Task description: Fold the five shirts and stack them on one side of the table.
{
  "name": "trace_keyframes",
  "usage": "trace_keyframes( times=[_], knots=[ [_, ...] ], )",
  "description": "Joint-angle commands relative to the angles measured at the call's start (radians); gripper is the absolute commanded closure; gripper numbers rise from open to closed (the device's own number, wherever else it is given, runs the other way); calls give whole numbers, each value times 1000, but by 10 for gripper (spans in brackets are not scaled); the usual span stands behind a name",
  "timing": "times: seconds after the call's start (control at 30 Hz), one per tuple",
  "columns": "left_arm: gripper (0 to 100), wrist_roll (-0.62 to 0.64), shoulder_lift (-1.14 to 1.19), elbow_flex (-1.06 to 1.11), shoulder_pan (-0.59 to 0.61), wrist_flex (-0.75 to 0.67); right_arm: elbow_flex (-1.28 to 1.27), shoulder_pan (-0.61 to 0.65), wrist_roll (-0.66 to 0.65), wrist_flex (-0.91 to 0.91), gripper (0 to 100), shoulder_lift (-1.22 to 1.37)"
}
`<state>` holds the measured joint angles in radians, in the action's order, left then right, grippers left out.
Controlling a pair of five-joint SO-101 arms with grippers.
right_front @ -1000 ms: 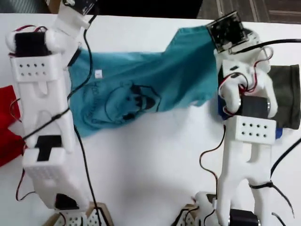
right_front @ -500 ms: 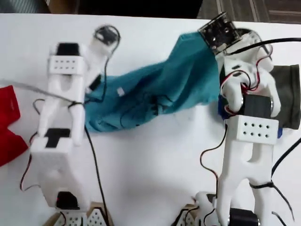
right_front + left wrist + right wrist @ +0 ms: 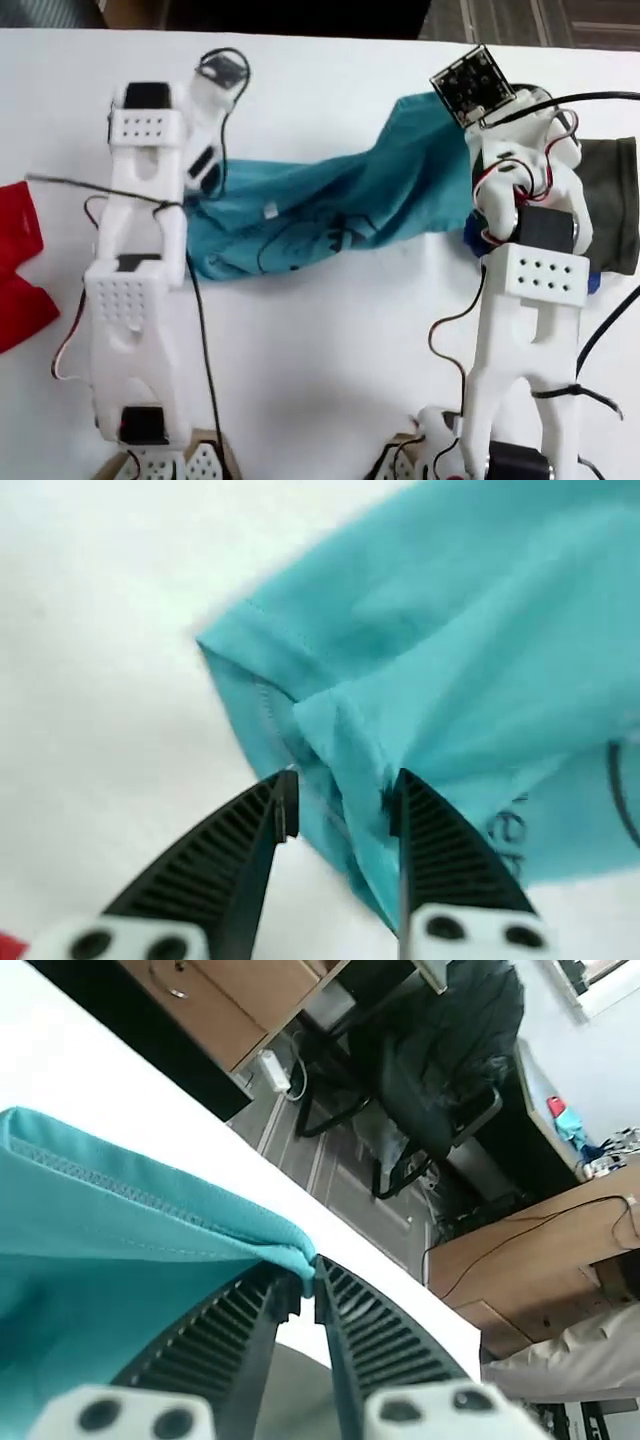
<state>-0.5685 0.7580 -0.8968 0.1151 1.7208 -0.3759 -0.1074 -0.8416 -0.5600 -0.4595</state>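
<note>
Since a second ago your left arm has swung in from the table's left edge toward the middle, dragging the teal shirt [image 3: 340, 205] with it, so the shirt now lies bunched in a narrow band between the two arms with its dark print creased over. From the high view you get the layout: a red shirt [image 3: 20, 265] at the left edge of the table [image 3: 330, 380], a dark grey shirt [image 3: 612, 200] at the right edge beside the right arm, and something blue [image 3: 470, 238] tucked under that arm. You read the grips from the wrist views. The left gripper [image 3: 343, 792] has its fingers [image 3: 250, 850] slightly apart, holding nothing, with the shirt's crumpled end at the fingertips. The right gripper [image 3: 309, 1278] is pressed nearly closed on the stitched hem [image 3: 100, 1240], lifted clear of the table, with an office chair [image 3: 440, 1070] and wooden desks in the room behind.
</note>
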Motion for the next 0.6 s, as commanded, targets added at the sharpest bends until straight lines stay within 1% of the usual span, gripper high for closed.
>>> trace_keyframes(
  times=[0.0, 0.13, 0.3, 0.47, 0.57],
  knots=[
    [832, -31, -21, -41, -60, 66, 11, 15, -8, 36, 978, 31],
    [835, -31, -60, -25, -95, 66, 12, 13, -8, 36, 978, 85],
    [835, -31, -169, 5, -153, 68, 14, 4, -8, 36, 978, 142],
    [835, -48, -224, 237, -273, 64, 14, 8, -8, 58, 978, 157],
    [835, -83, -226, 340, -295, 40, 14, 2, -8, 73, 978, 153]
  ],
)
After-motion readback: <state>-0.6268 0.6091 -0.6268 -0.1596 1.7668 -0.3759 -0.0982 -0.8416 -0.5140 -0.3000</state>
